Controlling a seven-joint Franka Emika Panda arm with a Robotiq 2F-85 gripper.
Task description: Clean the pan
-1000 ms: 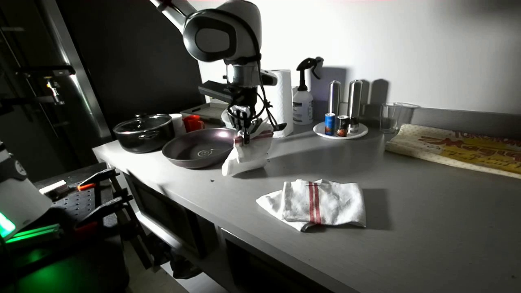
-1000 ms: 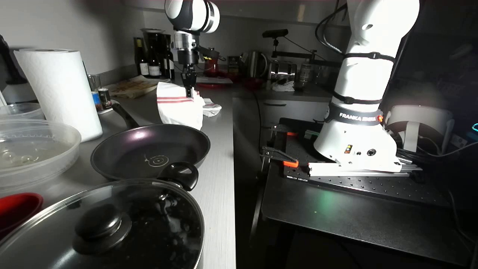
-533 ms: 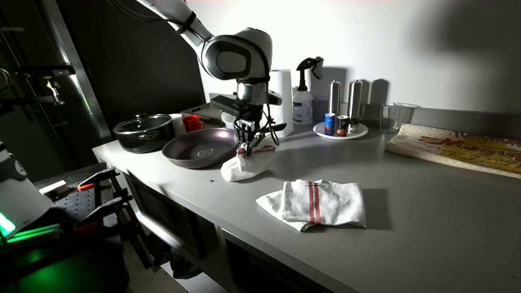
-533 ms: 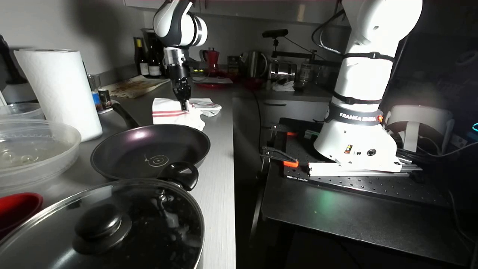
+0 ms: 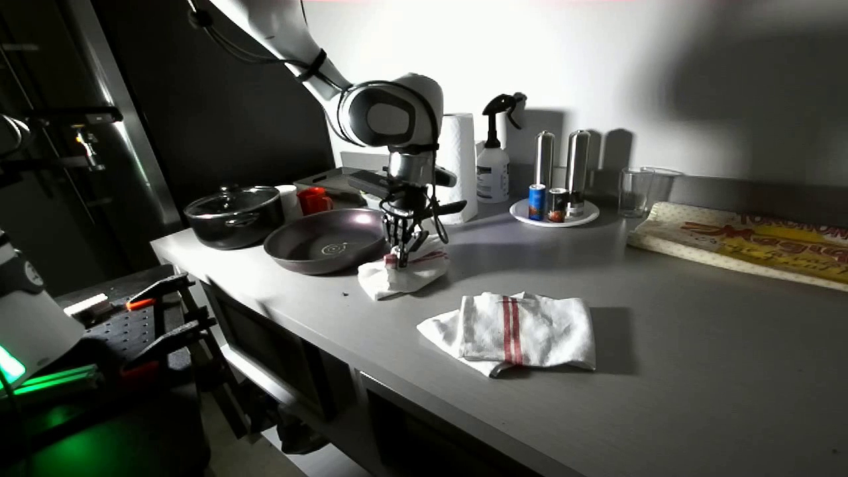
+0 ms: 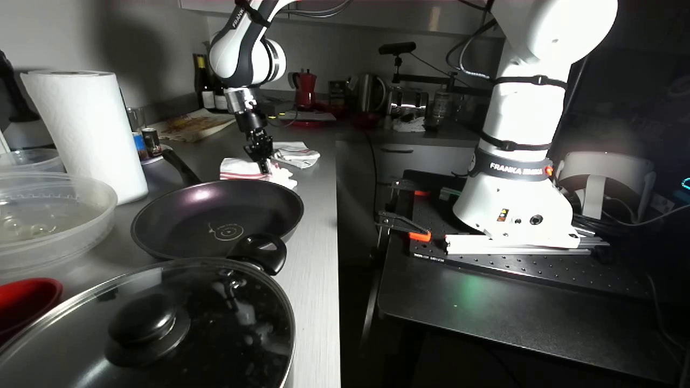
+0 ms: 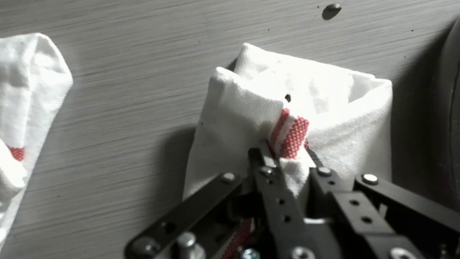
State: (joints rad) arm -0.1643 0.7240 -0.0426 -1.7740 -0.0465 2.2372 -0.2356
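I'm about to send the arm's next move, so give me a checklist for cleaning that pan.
1. Gripper closed on a fold of the held cloth: ok.
2. Held cloth in the pan: not ok; it rests on the counter beside the pan.
3. Pan standing upright on the counter: ok.
4. Other striped cloth apart from the gripper: ok.
5. Pan interior free of grime: cannot tell.

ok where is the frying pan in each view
In an exterior view: frying pan left of centre, right of lidded pot.
In an exterior view: frying pan left of centre, behind lidded pot.
Wrist view: only part of frying pan, right edge.
Shared landmark: striped cloth in the gripper.
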